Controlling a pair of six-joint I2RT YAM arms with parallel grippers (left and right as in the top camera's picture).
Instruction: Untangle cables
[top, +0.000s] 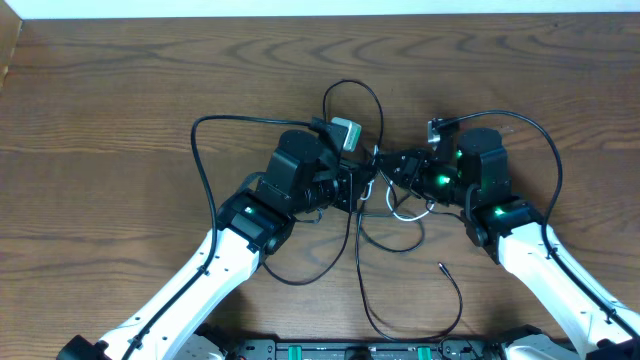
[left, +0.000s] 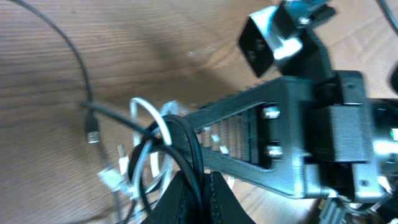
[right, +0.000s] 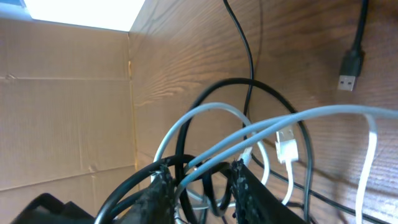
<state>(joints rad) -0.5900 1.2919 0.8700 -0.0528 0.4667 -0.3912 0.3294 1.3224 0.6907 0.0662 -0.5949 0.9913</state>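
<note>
closest to the robot's side of the wooden desk (top: 100, 120), a thin black cord (top: 362, 290) is trailing in a long open curve. its small plug end (top: 441, 266) is lying free on the wood just ahead of the right arm. farther in, at mid desk, the cables (top: 378, 205) are bunching into a knot between the two arms, and a white cord (top: 402, 214) is looping out of it on the right arm's side. the left tool (left: 198, 186) is reaching into this knot with its fingers pressed together, clamping a black strand (left: 194, 155) that is arching over the white loops. facing it, the right tool (right: 200, 190) is sitting with its fingers somewhat apart, and pale and black cords are running through the gap between them. a black usb plug (right: 349, 65) is resting on the wood past that tool. beyond the knot, another thin black loop (top: 355, 88) is curling toward the far edge, and a cardboard panel (right: 62, 93) is standing along the desk's side.
</note>
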